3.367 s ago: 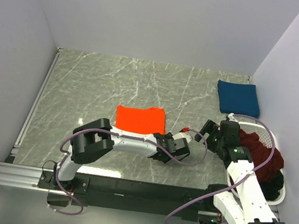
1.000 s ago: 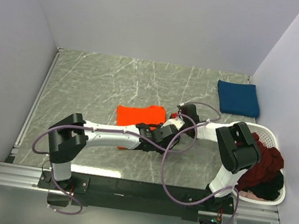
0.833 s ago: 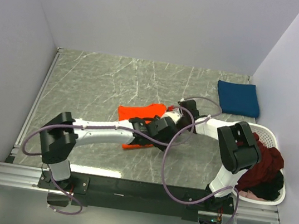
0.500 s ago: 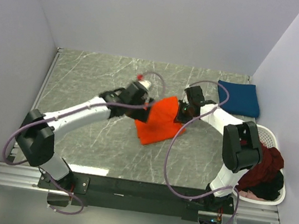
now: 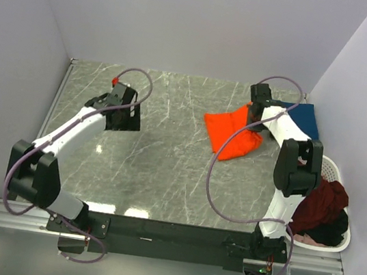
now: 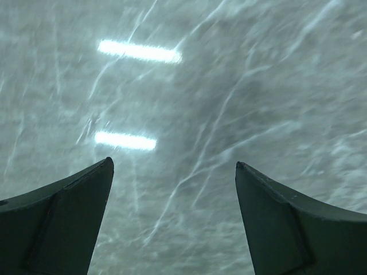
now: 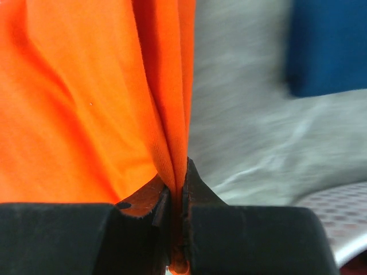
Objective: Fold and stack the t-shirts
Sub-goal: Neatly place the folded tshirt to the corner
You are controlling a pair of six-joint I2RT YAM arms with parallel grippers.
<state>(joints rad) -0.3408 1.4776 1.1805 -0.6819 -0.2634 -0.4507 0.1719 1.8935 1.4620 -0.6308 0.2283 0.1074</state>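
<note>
Upper right of top view: orange t-shirt [image 5: 229,134] soft, limp, likely sags if lifted; right gripper [image 7: 179,172] pinched on bunched edge. Better hold: folded edge; left gripper [image 6: 175,172] spread wide, empty.

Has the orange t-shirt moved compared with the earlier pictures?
Yes. The orange t-shirt went right and farther back, toward the fixed navy t-shirt, pinched by the right gripper.
</note>
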